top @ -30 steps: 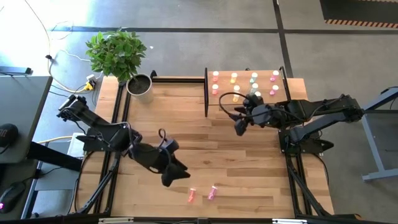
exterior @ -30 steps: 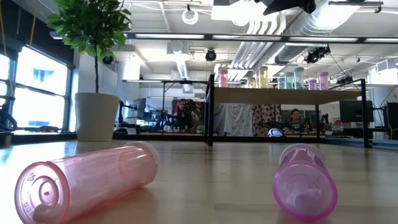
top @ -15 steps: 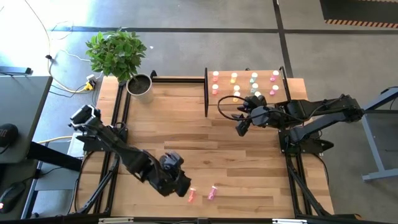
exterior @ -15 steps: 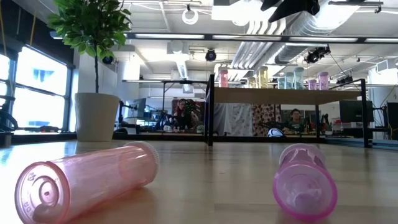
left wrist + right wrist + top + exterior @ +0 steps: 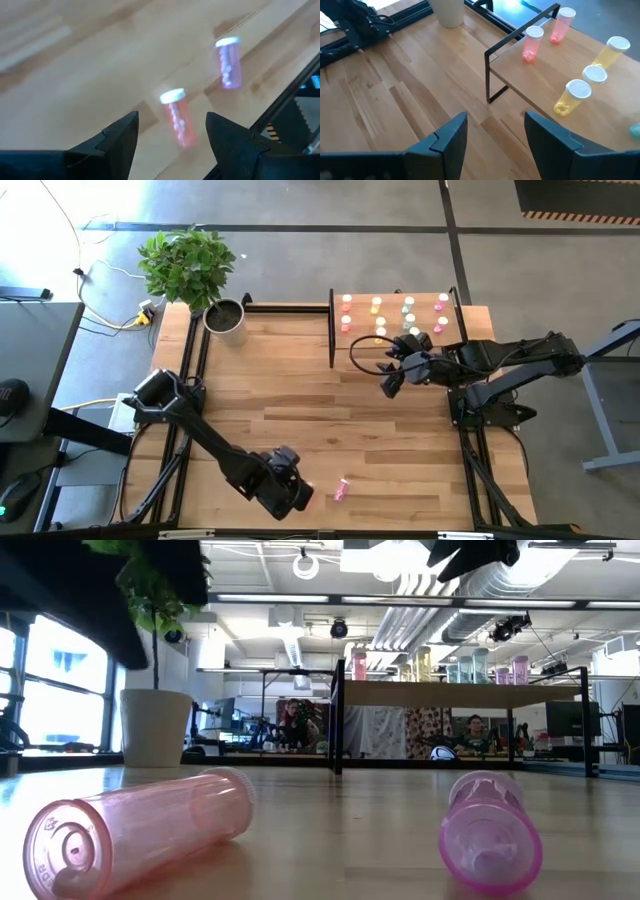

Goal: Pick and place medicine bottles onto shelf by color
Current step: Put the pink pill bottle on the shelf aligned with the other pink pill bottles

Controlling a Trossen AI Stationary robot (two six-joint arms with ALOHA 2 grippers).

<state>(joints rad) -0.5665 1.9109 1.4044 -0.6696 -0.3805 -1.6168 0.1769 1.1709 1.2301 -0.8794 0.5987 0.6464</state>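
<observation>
With the left gripper [image 5: 170, 132] spread apart over the pink bottle [image 5: 177, 118] lying beside the magenta bottle [image 5: 229, 63] near the worktop's [image 5: 300, 390] front edge, straddle it squarely before closing, a bottle hidden overhead; beyond, the right gripper [image 5: 492, 132] waits parted before the shelf [image 5: 450, 315].

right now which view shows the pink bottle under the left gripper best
The left wrist view: the pink bottle lies whole beyond the open left gripper. The low view shows it lying close up; the high view mostly hides it; the right wrist view misses it.
</observation>
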